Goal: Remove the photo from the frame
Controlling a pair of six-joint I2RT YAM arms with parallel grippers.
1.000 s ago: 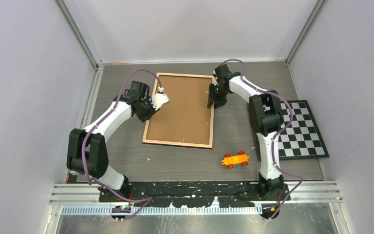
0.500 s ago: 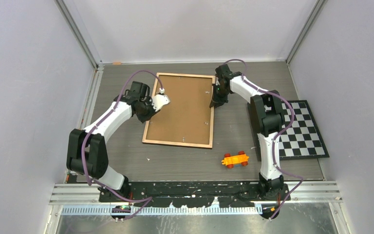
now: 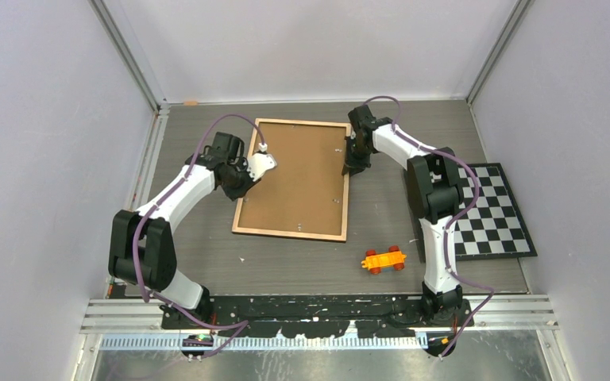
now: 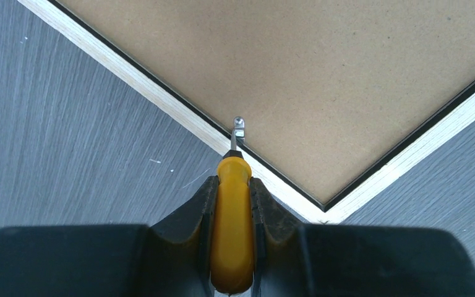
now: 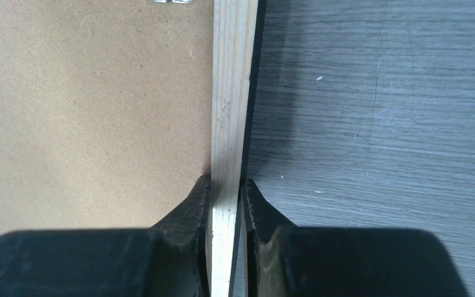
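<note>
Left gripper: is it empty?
No, the left gripper is shut on a yellow-handled screwdriver, whose tip is at a metal tab on the frame back.

Orange toy car on grey table; checkerboard mat right; yellow-handled screwdriver.

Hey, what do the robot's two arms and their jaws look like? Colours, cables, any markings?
The left arm and right arm match: white link shells with black joint housings, bolted to a black base rail. A loose purple cable runs along each. The jaws are matte black, blocky at the root, tapering to curved tips. No markings show.
</note>
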